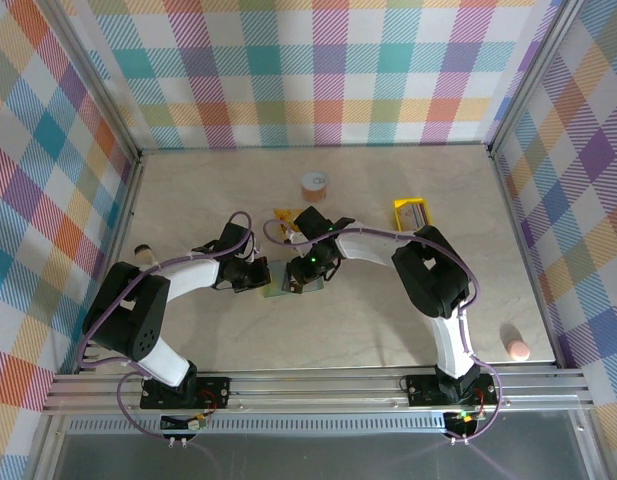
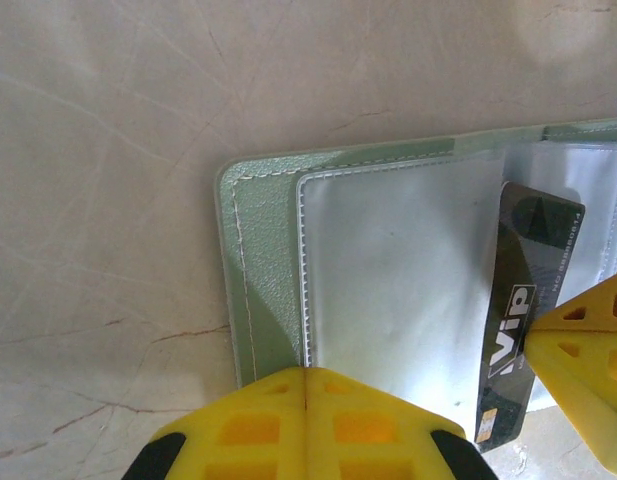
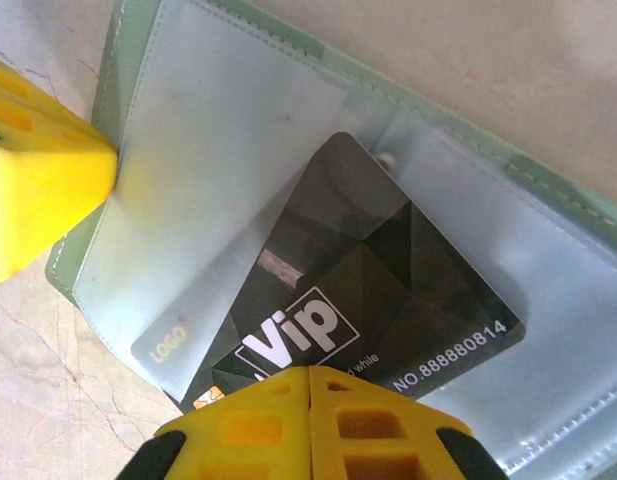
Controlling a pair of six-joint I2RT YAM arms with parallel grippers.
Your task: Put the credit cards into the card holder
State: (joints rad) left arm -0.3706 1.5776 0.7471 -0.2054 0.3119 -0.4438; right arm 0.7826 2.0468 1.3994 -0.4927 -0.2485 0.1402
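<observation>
The sage-green card holder lies open on the table, its clear sleeves facing up. My left gripper is shut on the holder's left edge, pinching the cover and a sleeve. My right gripper is shut on a dark credit card marked VIP. The card lies slanted, its far left part tucked under a clear sleeve. Its tucked part, marked LOGO, looks pale grey through that sleeve. In the top view both grippers meet over the holder.
A small yellow tray stands at the back right. An orange-yellow snack packet lies just behind the grippers, and an orange roll stands farther back. A pink object lies at the near right. Plaid walls enclose the table.
</observation>
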